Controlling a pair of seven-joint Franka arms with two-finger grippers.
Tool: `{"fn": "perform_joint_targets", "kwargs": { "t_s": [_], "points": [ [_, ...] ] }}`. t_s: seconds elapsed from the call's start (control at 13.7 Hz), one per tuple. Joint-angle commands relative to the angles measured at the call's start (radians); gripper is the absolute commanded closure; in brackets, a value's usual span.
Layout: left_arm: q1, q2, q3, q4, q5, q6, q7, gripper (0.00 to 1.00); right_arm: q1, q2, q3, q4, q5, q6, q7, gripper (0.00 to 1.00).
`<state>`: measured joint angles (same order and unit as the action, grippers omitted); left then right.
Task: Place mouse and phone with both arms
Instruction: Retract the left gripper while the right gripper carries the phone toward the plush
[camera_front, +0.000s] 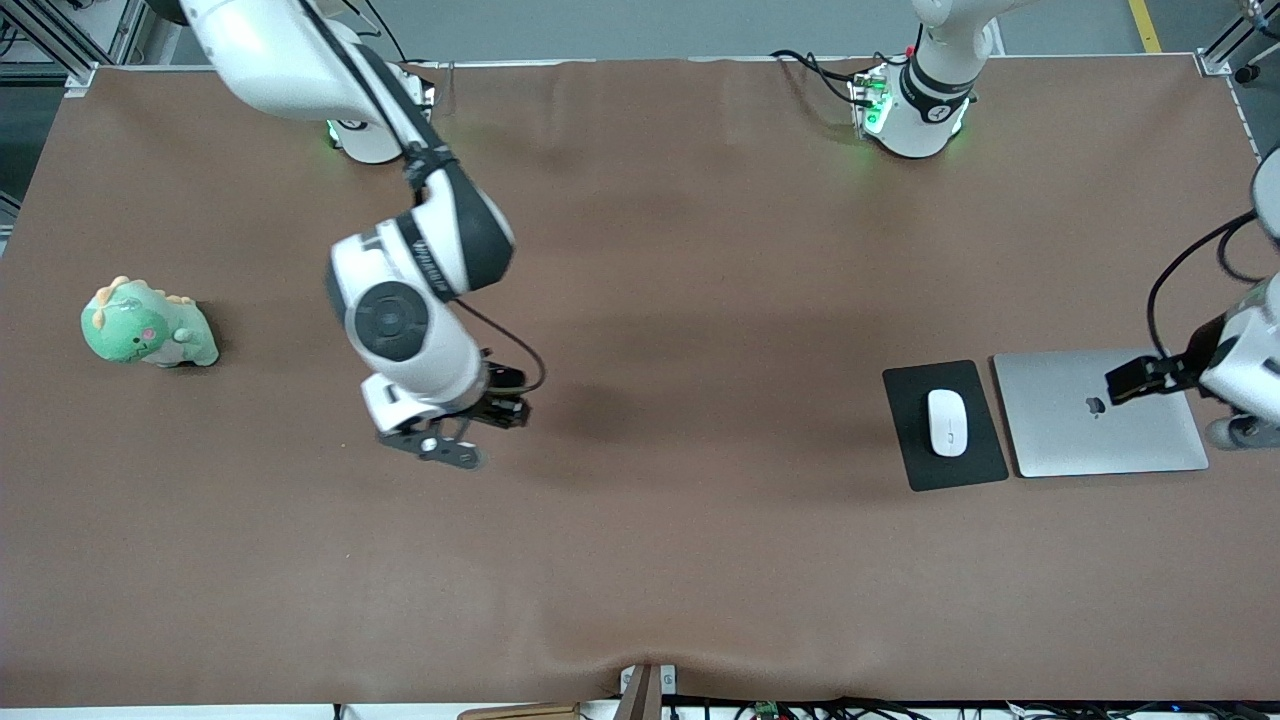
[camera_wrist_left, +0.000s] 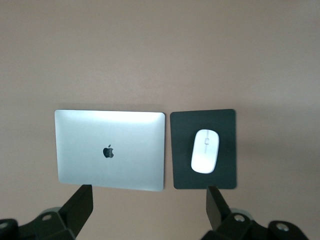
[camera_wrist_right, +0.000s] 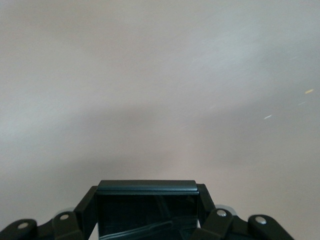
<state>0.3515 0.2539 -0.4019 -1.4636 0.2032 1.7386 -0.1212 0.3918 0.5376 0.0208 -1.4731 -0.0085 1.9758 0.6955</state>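
The white mouse (camera_front: 947, 422) lies on a black mouse pad (camera_front: 912, 455) toward the left arm's end of the table; both also show in the left wrist view, the mouse (camera_wrist_left: 205, 158) on the pad (camera_wrist_left: 181, 150). My left gripper (camera_front: 1122, 382) is open and empty, up in the air by the silver laptop (camera_front: 1100, 440); its fingers (camera_wrist_left: 80, 202) stand wide apart. My right gripper (camera_front: 492, 410) is shut on the black glossy phone (camera_wrist_right: 146, 188), held between its fingers (camera_wrist_right: 86, 207) over the bare table. In the front view the phone is mostly hidden by the hand.
The closed silver laptop (camera_wrist_left: 110, 150) lies beside the mouse pad. A green plush dinosaur (camera_front: 148, 325) sits toward the right arm's end of the table. The brown table cover (camera_front: 700, 300) spans the middle.
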Motion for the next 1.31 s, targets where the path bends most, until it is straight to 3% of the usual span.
{"fn": "perform_joint_targets", "kwargs": {
  "t_s": [0.0, 0.44, 0.66, 0.95, 1.24],
  "points": [
    [0.011, -0.126, -0.002, -0.014, -0.062, -0.106, 0.012, 0.0, -0.129, -0.097, 0.024, -0.149, -0.002, 0.021, -0.127, 0.79],
    [0.006, -0.252, 0.012, -0.023, -0.138, -0.202, 0.015, 0.0, -0.318, -0.194, 0.022, -0.441, -0.002, 0.205, -0.368, 0.84],
    [-0.167, -0.274, 0.182, -0.041, -0.163, -0.232, 0.014, 0.0, -0.45, -0.193, 0.022, -0.475, -0.002, 0.207, -0.57, 0.84],
    [-0.299, -0.278, 0.291, -0.043, -0.168, -0.257, 0.0, 0.0, -0.602, -0.167, 0.021, -0.486, -0.004, 0.213, -0.776, 0.84],
    [-0.301, -0.3, 0.296, -0.063, -0.191, -0.26, -0.003, 0.0, -0.652, -0.098, 0.021, -0.486, -0.011, 0.285, -0.843, 0.82]
  ]
}}
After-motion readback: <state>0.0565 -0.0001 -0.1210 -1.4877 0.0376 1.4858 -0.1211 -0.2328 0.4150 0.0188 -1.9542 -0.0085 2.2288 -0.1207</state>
